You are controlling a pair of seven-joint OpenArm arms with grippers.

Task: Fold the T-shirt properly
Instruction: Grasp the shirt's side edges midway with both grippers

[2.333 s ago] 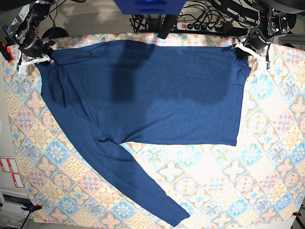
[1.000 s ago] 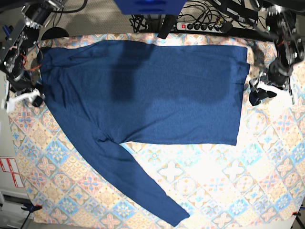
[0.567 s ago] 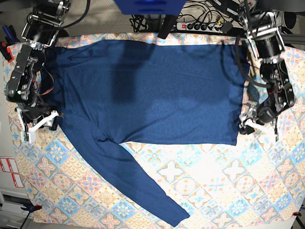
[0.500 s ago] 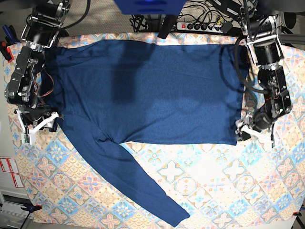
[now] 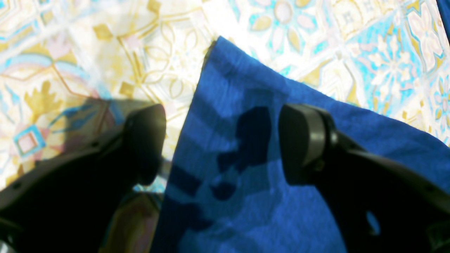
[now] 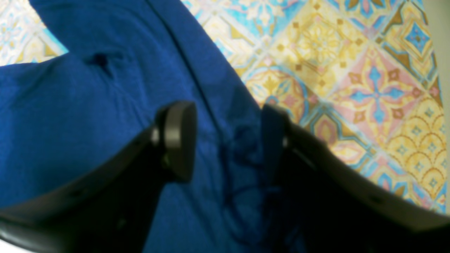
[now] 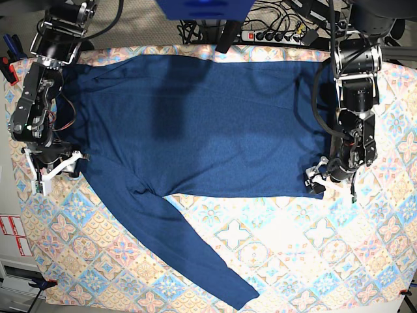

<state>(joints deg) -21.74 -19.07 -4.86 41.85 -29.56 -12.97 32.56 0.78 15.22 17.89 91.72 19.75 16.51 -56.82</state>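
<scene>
The dark blue T-shirt [image 7: 208,124] lies spread flat on the patterned tablecloth, one long sleeve [image 7: 189,254] running toward the front. My left gripper [image 7: 317,180] is at the body's front right corner. In the left wrist view it [image 5: 221,140] is open, and the pointed shirt corner [image 5: 246,196] lies under the gap between its black fingers [image 5: 144,140]. My right gripper [image 7: 57,171] sits at the shirt's left edge, above where the sleeve starts. In the right wrist view it [image 6: 225,140] is open over a seam in the fabric [image 6: 88,105].
The pastel tablecloth [image 7: 313,261] covers the whole table. A power strip [image 7: 273,34] and cables lie behind the back edge. Both arms reach in from the back corners along the shirt's two sides. White labels [image 7: 13,235] sit off the table's left edge.
Both grippers have travelled from the back corners down the shirt's sides toward the front, the left one reaching the front right corner. The shirt has stayed flat over the last second.
</scene>
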